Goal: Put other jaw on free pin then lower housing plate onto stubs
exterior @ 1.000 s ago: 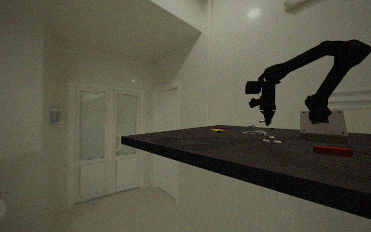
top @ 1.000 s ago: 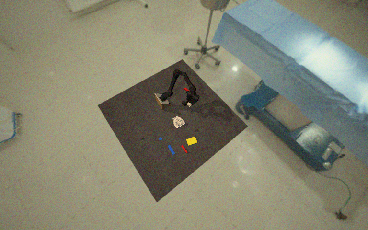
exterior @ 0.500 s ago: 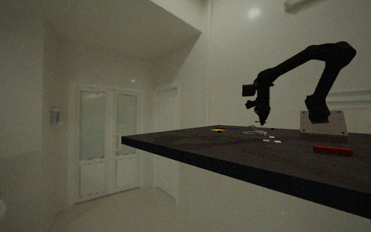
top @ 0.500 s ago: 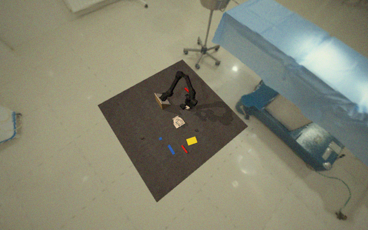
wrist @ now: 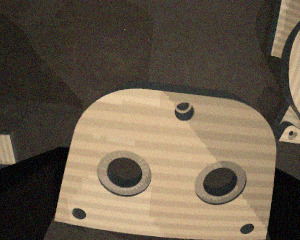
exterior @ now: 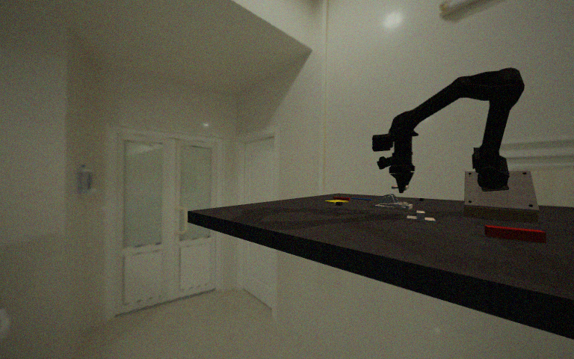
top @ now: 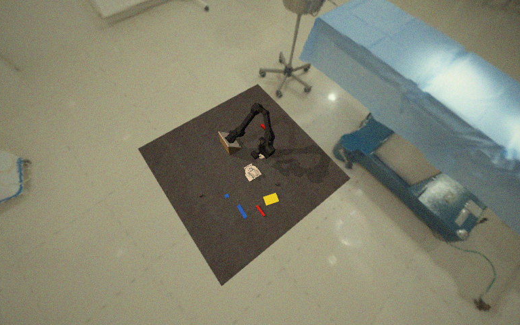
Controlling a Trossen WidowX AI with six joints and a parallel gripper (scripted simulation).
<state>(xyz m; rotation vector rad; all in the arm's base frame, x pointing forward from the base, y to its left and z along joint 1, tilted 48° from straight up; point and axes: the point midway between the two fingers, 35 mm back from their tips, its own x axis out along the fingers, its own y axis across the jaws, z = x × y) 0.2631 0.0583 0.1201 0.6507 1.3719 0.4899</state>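
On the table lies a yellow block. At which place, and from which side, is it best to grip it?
The yellow block lies flat and low, so I would come from straight above and pinch its two long edges near the middle, the narrower span. The claw must first be free.

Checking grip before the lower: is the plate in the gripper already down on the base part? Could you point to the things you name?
No, the gripper (exterior: 400,191) holds the plate (exterior: 399,187) (wrist: 165,145) up above the table.
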